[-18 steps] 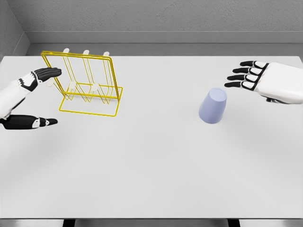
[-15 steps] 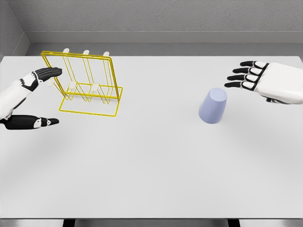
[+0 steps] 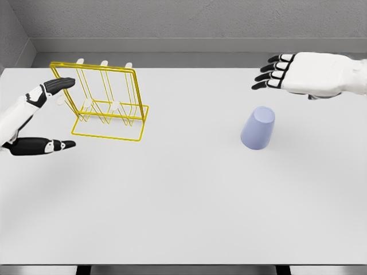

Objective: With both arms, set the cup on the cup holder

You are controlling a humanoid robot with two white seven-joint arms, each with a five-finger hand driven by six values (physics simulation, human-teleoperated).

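A pale lavender cup (image 3: 258, 128) stands upside down on the white table (image 3: 183, 195), right of the middle. The yellow wire cup holder (image 3: 106, 103) with white pegs stands at the back left. My right hand (image 3: 275, 71) hovers above and behind the cup, fingers spread and pointing left, holding nothing. My left hand (image 3: 50, 114) is at the left edge beside the holder, open, its upper fingers (image 3: 57, 86) near the holder's left frame and its thumb (image 3: 43, 146) below.
A grey wall (image 3: 183, 23) runs behind the table's far edge. The table's front edge (image 3: 183, 265) lies along the bottom of the view.
My right hand has risen and moved left and toward the back, now over the area behind the cup. The left hand has shifted only slightly. The cup and holder have not moved.
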